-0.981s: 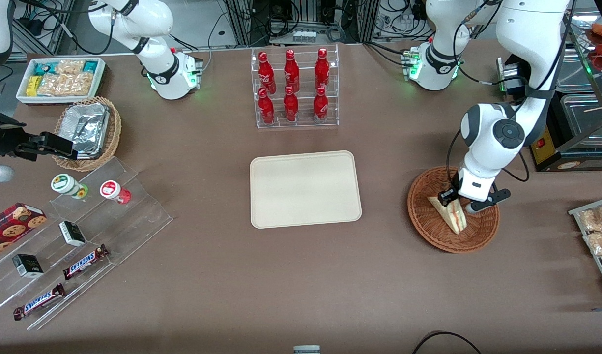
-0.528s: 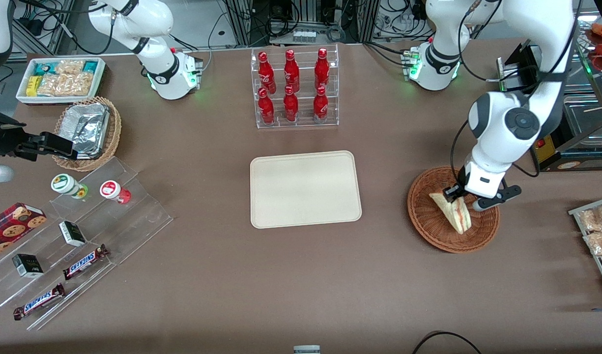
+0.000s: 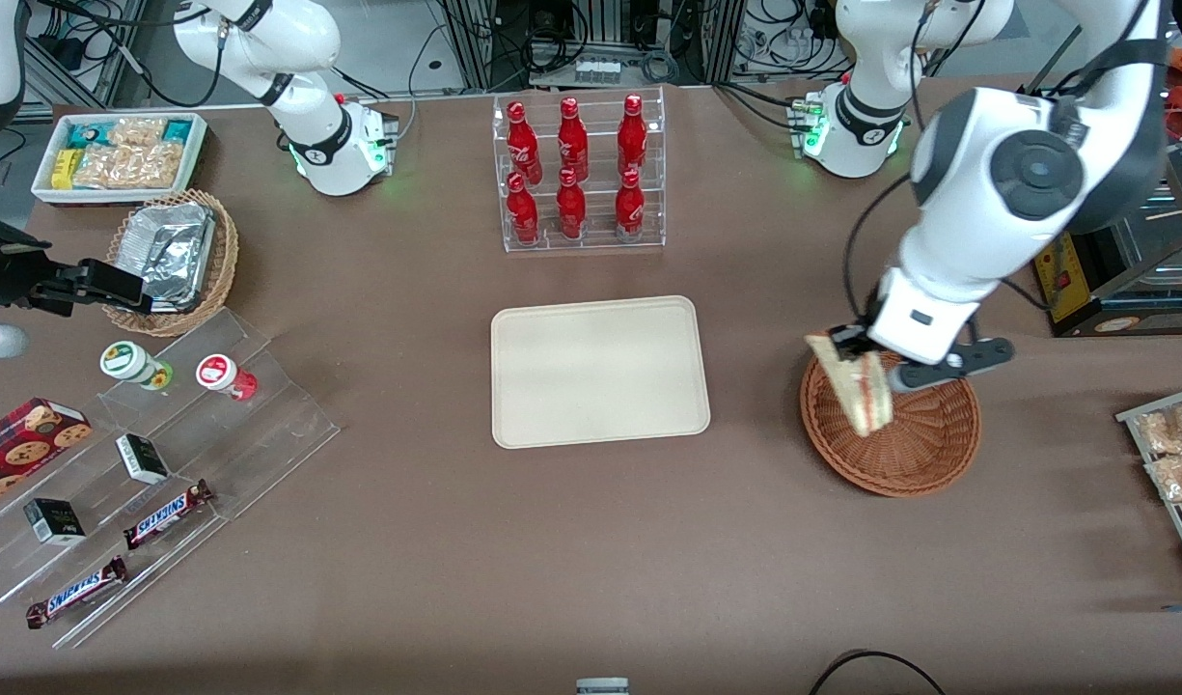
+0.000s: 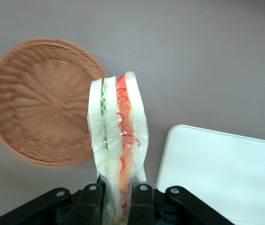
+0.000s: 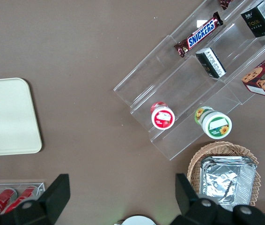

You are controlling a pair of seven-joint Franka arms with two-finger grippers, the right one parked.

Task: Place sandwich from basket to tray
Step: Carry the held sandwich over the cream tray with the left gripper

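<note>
We saw the gripper (image 3: 859, 349) clamped on the sandwich (image 3: 856, 390), holding it in the air above the basket's (image 3: 899, 454) rim on the side nearest the tray (image 3: 598, 372). From the front camera the wedge hung down from the fingers with its red filling edge facing us, and its upper end was partly covered by the black fingertips (image 3: 846, 338), so we could not make out exactly where they pinched it. The wrist camera showed the grip more plainly: two dark fingers (image 4: 142, 201) pressed against either face of the sandwich (image 4: 118, 140), whose wrapped layers of white bread, green and red filling stood out clearly, while its held end was lost between the fingers and cut off at the frame edge. In that view the basket (image 4: 39, 103) looked slightly blurred, with nothing in it, and the sandwich covered part of its rim. Only one corner of the tray (image 4: 221, 173) was visible there; the rest ran out of frame. From the front the tray lay flat on the brown table (image 3: 591, 541), well apart from the basket, with nothing on it.
</note>
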